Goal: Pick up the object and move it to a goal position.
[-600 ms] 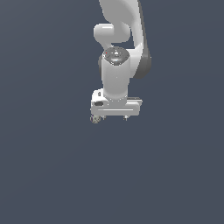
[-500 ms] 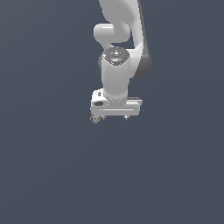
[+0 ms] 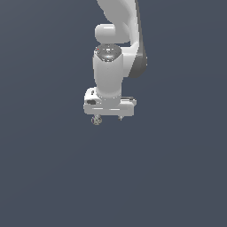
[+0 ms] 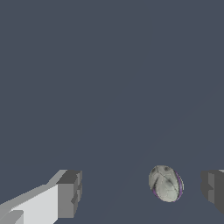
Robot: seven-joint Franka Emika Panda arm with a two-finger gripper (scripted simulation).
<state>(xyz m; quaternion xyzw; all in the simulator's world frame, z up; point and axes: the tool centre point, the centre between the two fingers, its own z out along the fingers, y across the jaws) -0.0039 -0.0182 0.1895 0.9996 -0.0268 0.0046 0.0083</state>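
One speckled ball (image 4: pixel 166 183) btwn spread end effector (image 4: pixel 142 192) pads, unlabelled.

Arm (image 3: pixel 117 26): upper links cut off by exterior view's top edge.
Fingers (image 4: pixel 65 194): partly cropped in wrist view.
Ball (image 3: pixel 96 119): too small for surface detail in exterior view.

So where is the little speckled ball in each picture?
Exterior view: the ball sits just under the white end effector, toward the exterior view's left end of it.
Wrist view: the ball lies between the two grey fingertips, much nearer one, touching neither.
Shared landmark: the end effector's fingers on either side of the ball.
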